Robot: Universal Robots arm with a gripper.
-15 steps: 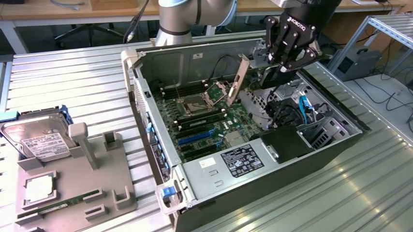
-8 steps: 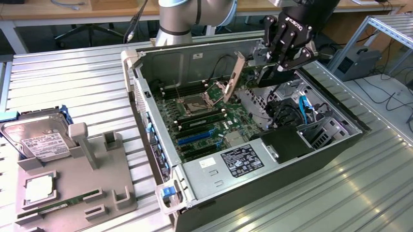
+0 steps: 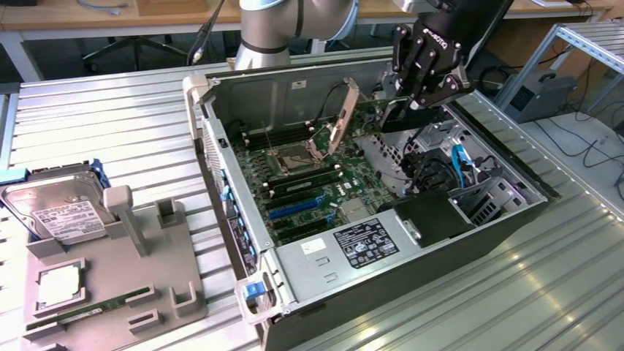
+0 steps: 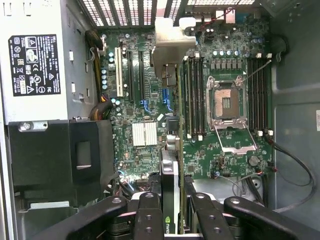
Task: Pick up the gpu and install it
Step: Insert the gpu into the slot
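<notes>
Though lifted, with the gripper (image 4: 172, 206) clamped on the gpu (image 4: 169, 167), not yet seated in the blue slots (image 3: 292, 210) at its seven o'clock, exterior view.

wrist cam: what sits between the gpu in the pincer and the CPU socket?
A bank of black RAM slots on the motherboard lies between the gpu and the CPU socket, as the wrist view shows.

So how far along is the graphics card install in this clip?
Done: the graphics card is picked up, clamped edge-on in the end effector. In hand: it hangs over the motherboard of the open computer case. Left: seating it; the black expansion slots are empty and the card sits in none of them.
</notes>
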